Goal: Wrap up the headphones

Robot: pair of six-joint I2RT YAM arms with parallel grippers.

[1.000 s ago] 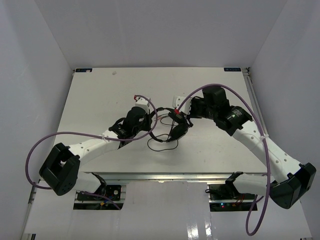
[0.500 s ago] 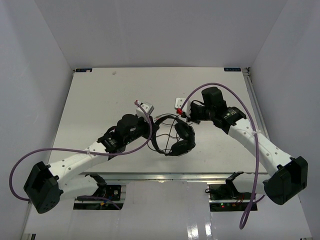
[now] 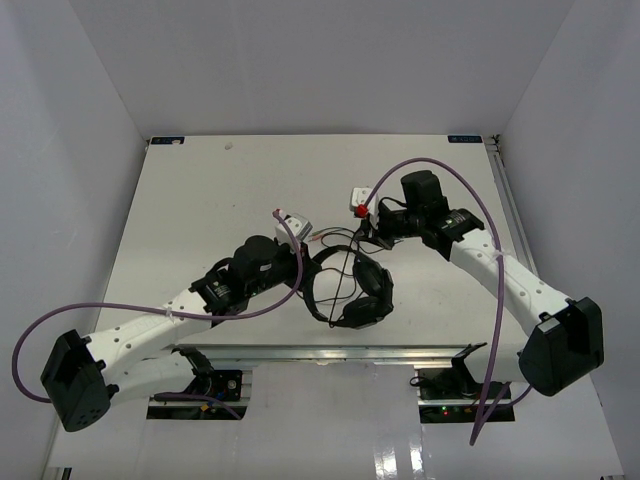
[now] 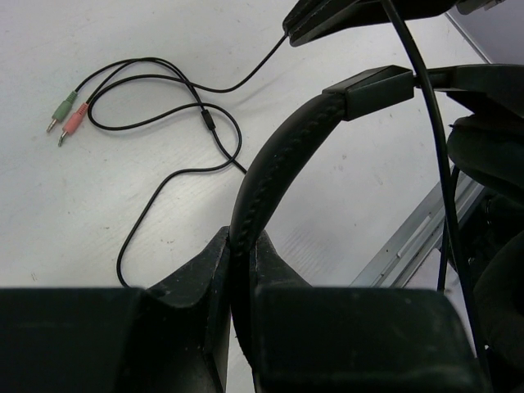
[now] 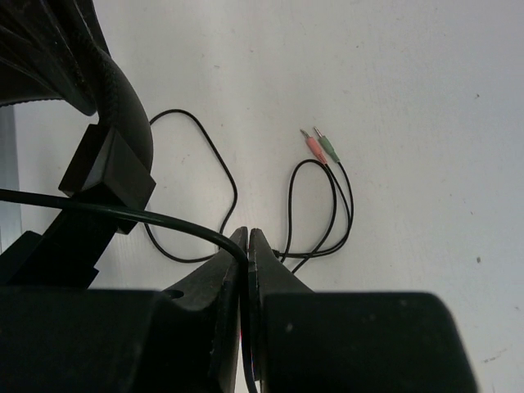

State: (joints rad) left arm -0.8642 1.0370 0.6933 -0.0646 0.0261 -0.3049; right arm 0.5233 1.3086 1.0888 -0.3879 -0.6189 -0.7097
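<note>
The black headphones (image 3: 352, 290) hang over the near middle of the white table (image 3: 200, 190), earcups (image 3: 370, 280) low and to the right. My left gripper (image 3: 310, 272) is shut on the thin arched headband (image 4: 282, 151), which runs up between its fingertips (image 4: 214, 254). My right gripper (image 3: 366, 234) is shut on the thin black cord (image 5: 155, 218) just behind the headphones. The loose rest of the cord (image 4: 164, 82) lies in loops on the table and ends in a green and a pink plug (image 5: 320, 146).
The metal rail of the table's near edge (image 3: 350, 352) is just in front of the headphones and shows in the left wrist view (image 4: 417, 237). Thick purple robot cables (image 3: 100, 308) arc beside both arms. White walls enclose the table on three sides.
My left gripper has carried the headphones toward the near edge and a little to the right. My right gripper has shifted slightly down and toward the near edge, still on the cord.
</note>
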